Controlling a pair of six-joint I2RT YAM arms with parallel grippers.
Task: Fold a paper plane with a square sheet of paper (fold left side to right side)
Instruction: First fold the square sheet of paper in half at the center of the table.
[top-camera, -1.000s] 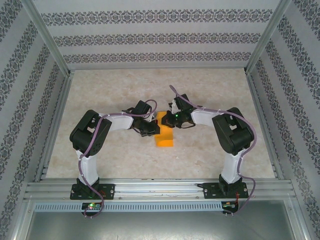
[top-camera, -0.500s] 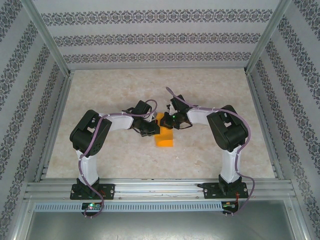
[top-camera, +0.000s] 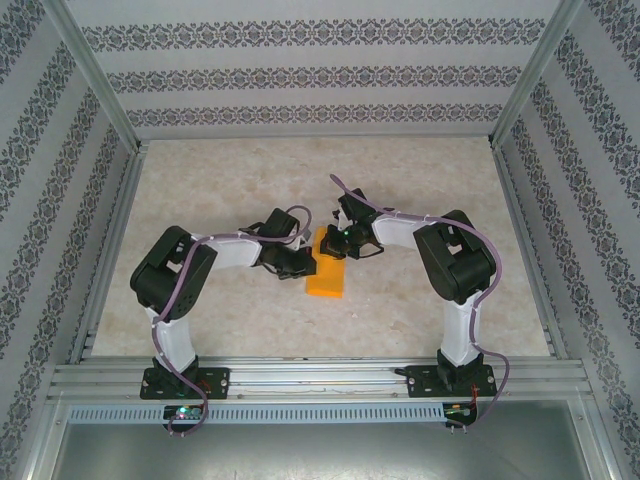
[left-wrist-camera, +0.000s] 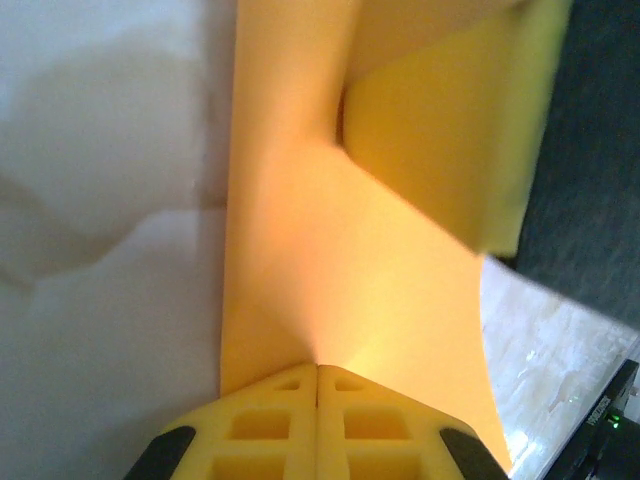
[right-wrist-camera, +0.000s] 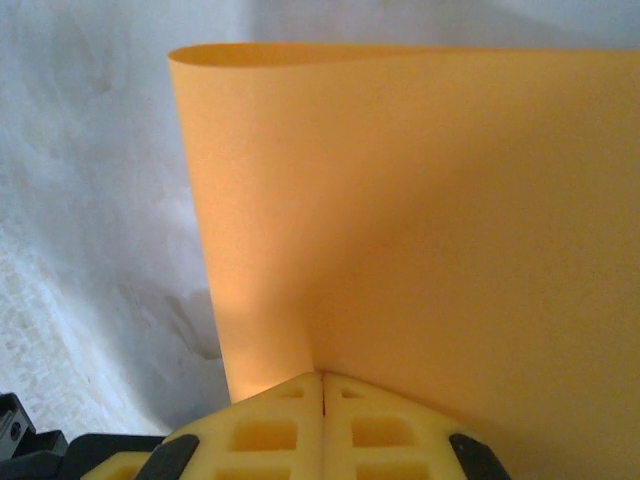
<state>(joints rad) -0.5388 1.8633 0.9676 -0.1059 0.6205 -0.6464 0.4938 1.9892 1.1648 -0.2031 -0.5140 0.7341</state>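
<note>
The thin square sheet of matte orange paper (top-camera: 327, 280), at the middle of the tabletop (top-camera: 430, 180), is pinched and partly lifted by the clenched left tool (left-wrist-camera: 318, 372) and the clenched right tool (right-wrist-camera: 322, 380). The left-to-right fold is judged under way; next, the raised edge must be laid across and aligned.

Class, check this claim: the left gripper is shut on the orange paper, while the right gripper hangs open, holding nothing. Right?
Wrong about the right gripper: it too is shut on the square sheet of paper, as the right wrist view shows. The left gripper is shut on it, as stated.
</note>
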